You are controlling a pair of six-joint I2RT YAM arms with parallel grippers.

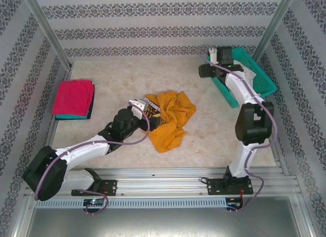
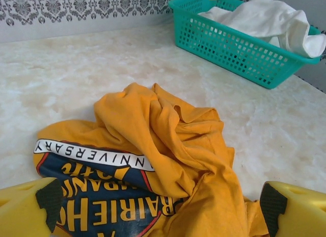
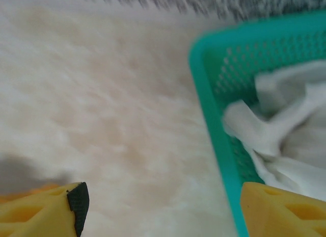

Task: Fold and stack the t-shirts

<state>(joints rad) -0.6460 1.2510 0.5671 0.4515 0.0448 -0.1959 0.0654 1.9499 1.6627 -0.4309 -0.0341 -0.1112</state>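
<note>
Orange t-shirt crumpled, one, folded t-shirts stacked, three, left gripper spread, right gripper spread

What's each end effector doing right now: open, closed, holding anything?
Left end effector: open, empty, at the orange t-shirt.
Right end effector: open, empty, at the teal basket.

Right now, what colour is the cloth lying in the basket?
White; the cloth shows best in the left wrist view.

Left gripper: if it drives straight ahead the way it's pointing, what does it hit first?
Most likely the crumpled orange t-shirt, around its dark printed logo, lying just ahead of the open left gripper. The teal basket is farther off, to the right; exact depth is unclear.
</note>
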